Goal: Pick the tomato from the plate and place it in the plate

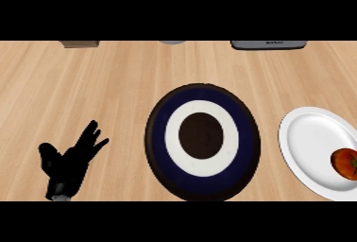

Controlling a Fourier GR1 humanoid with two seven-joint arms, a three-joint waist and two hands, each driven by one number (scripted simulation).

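Left hand [70, 160] open, fingers up, at lower left
Tomato [345, 163] sits on the white plate [307, 137] at right — dark plate [159, 124] just beside it.

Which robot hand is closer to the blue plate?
Left, as far as this view shows. The left hand rests open, fingers up, to the left of the blue plate, apart from it. The right hand is not in view, so its place is unknown.

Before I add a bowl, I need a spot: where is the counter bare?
Bare counter: the wide strip beyond the dark plate, and the left side above the left hand. Tight: the gap between the dark plate and the white plate with the tomato.
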